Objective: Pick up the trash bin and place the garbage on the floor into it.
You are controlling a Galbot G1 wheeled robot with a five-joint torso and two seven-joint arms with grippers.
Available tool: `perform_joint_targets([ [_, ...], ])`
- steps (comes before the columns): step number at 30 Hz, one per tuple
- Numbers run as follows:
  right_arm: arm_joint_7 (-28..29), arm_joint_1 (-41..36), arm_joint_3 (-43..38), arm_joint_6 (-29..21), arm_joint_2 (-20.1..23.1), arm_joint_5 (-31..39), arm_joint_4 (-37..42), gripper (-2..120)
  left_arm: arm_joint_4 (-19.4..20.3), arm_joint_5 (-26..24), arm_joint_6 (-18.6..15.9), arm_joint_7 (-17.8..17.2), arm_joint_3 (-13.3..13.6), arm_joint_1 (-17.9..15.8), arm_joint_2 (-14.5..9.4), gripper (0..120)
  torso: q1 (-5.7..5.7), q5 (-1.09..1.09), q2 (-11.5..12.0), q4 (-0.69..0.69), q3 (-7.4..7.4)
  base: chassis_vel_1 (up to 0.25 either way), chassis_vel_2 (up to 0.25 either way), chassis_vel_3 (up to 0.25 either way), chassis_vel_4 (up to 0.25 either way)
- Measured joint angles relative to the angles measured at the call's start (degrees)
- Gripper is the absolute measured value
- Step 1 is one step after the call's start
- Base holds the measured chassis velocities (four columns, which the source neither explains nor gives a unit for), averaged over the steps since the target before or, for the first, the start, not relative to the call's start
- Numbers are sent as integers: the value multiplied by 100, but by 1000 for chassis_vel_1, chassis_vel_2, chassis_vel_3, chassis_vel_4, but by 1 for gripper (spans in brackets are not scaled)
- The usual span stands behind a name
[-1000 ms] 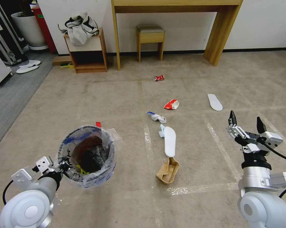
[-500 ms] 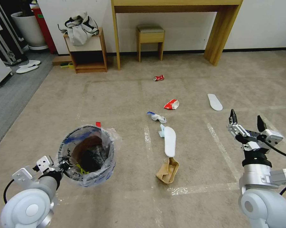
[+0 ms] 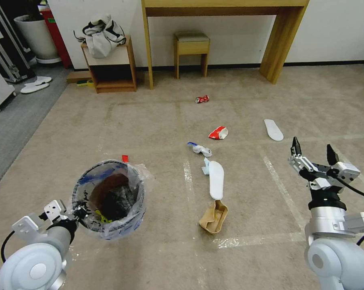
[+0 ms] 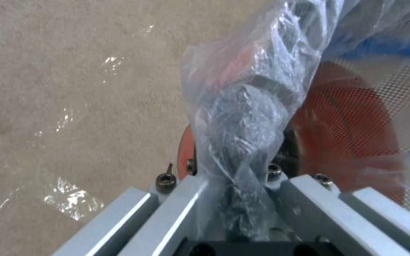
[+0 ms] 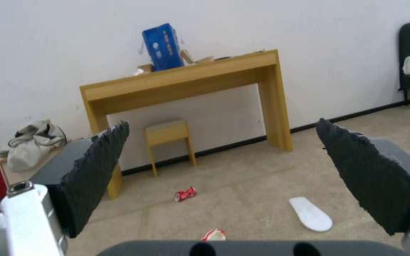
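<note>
Two arms frame our view, low at the near edge. Our left gripper (image 3: 75, 212) reaches forward, clamped on the near rim of the trash bin (image 3: 109, 199) (its plastic liner bunched between the fingers (image 4: 243, 149)). Our right gripper (image 3: 314, 155) points up and forward over the floor (image 3: 250, 189), fingers wide apart, empty. Between the arms lie a tan carton (image 3: 214, 217) and a white insole (image 3: 216, 179); farther off, a paper cup (image 3: 218, 132), a second insole (image 3: 273, 129) and a crushed can (image 3: 202, 99).

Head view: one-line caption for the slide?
Left claw grips the lined trash bin by its rim; right claw open above littered carpet.
</note>
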State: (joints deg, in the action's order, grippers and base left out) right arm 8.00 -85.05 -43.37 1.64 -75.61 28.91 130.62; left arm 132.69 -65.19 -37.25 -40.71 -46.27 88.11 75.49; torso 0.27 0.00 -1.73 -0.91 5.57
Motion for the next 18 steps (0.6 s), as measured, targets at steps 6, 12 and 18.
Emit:
perform_joint_targets([
  [6, 328, 17, -43, -426, 154, 259, 96, 100, 44, 24, 2, 12, 1, 80, 75, 0, 0, 0, 0, 0, 0, 0, 0, 0, 0],
  [12, 1051, 157, 16, -1384, 391, 1050, 248, 100, 71, 27, 6, 13, -27, 107, 87, 0, 0, 1, 0, -1, 0, 0, 0, 0, 0],
  [18, 2515, 456, 296, -2948, 763, 3077, 332, 100, 98, 23, 12, 17, -117, 176, 94, 0, 0, 0, 0, 0, 0, 0, 0, 0, 0],
])
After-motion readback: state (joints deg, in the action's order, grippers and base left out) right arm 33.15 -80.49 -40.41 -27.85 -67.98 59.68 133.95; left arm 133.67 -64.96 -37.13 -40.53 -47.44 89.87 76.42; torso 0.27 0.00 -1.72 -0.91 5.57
